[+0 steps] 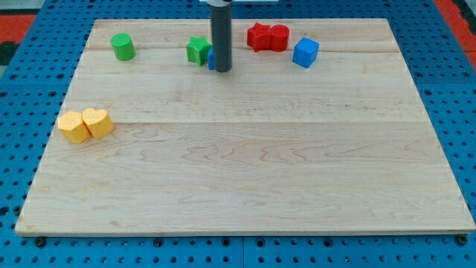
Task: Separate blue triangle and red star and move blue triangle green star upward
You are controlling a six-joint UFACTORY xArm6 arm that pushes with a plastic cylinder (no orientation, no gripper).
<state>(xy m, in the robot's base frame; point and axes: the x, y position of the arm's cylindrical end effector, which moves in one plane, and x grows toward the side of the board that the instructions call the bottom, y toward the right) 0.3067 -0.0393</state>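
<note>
The blue triangle [211, 58] is mostly hidden behind my rod; only a sliver shows to the left of it. It touches the green star [198, 50] on its left. The red star [258, 36] lies apart, up and to the right, touching a red cylinder-like block [278, 37]. My tip [222, 70] rests on the board just at the lower right of the blue triangle, between it and the red star.
A blue cube [305, 52] sits right of the red pair. A green cylinder [123, 47] is at the upper left. Two yellow blocks [85, 124] touch each other at the left edge of the wooden board [245, 164].
</note>
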